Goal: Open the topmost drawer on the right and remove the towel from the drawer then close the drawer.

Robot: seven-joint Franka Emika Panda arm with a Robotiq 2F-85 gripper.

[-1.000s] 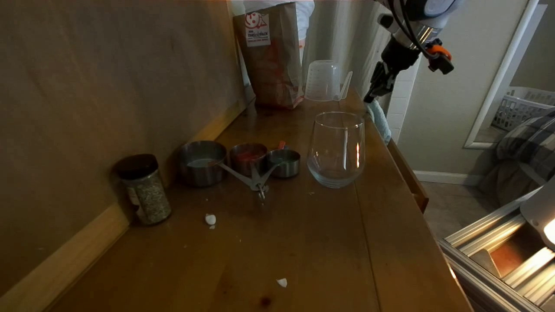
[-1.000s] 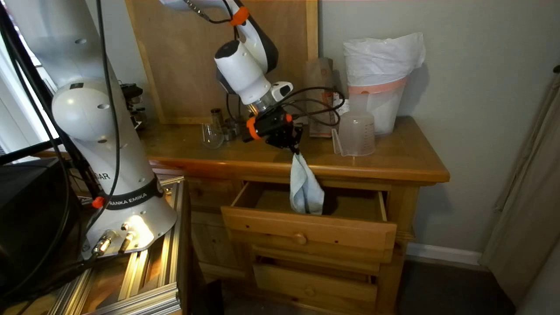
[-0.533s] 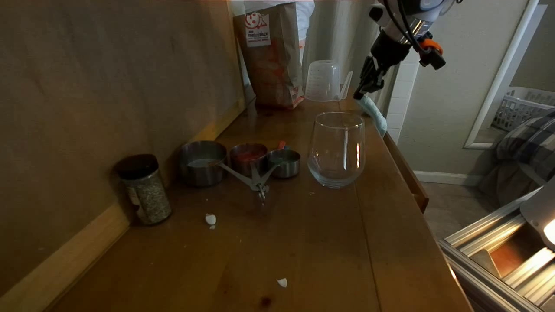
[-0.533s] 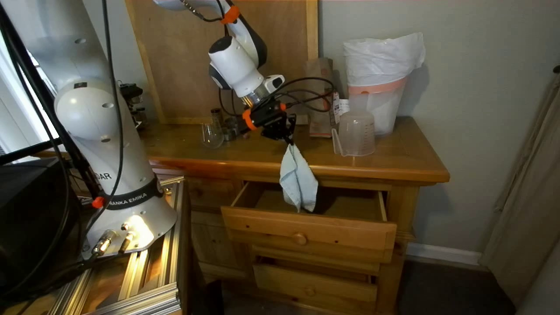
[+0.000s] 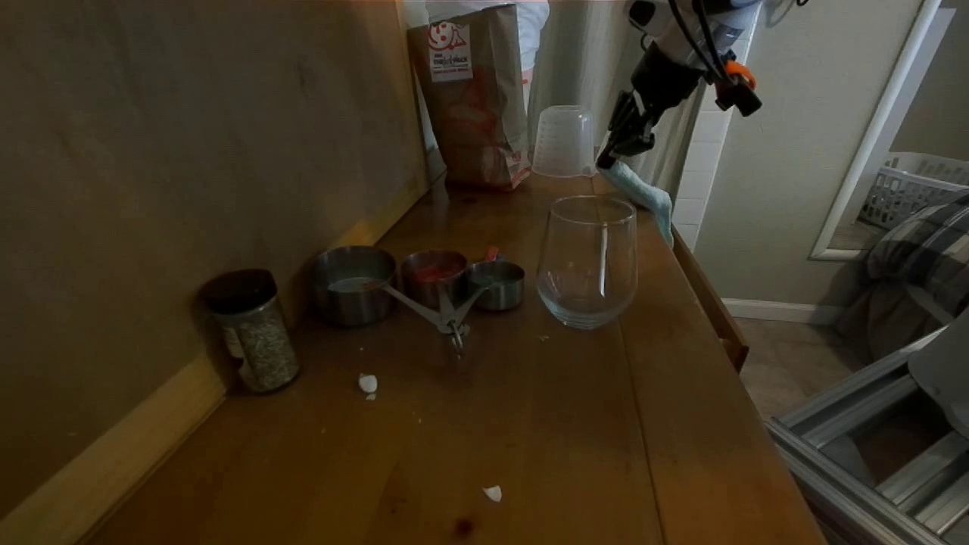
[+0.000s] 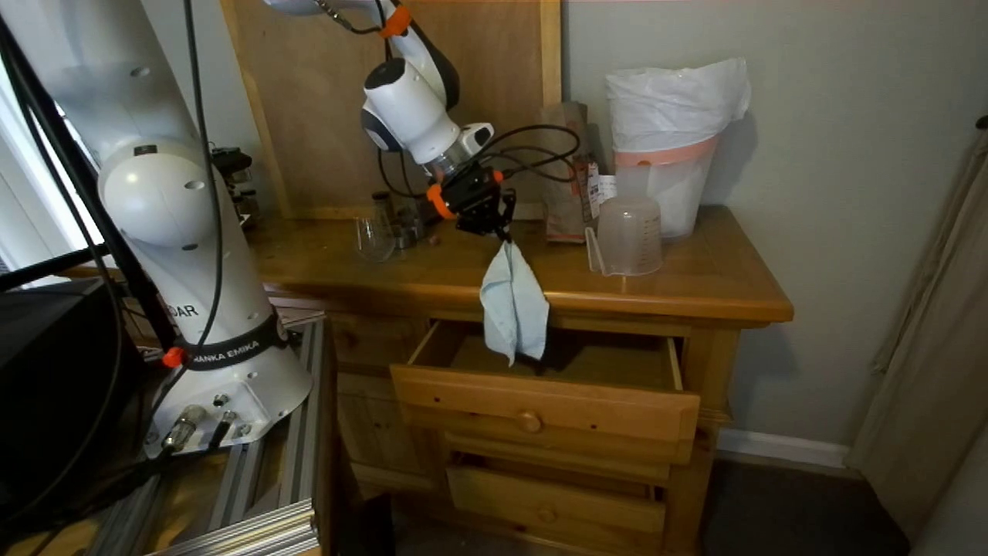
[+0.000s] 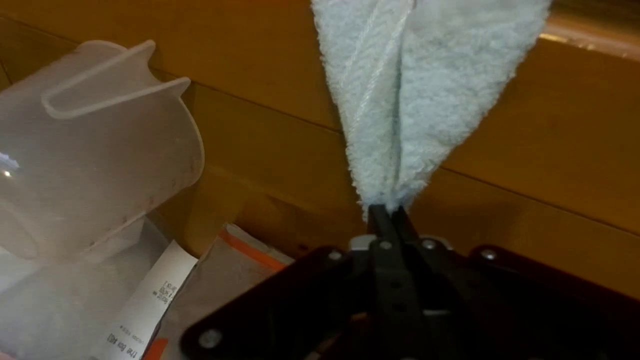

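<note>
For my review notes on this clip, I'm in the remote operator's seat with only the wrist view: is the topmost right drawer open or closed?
Observer: Open: in an exterior view the topmost right drawer stands pulled out.
Operator: I lose the terry towel at the top of my picture; where's its lower end?
Observer: It hangs below the front edge of the tabletop.
Operator: Any glassware out of my sight?
Observer: Yes, a stemless wine glass stands upright near metal measuring cups.
</note>
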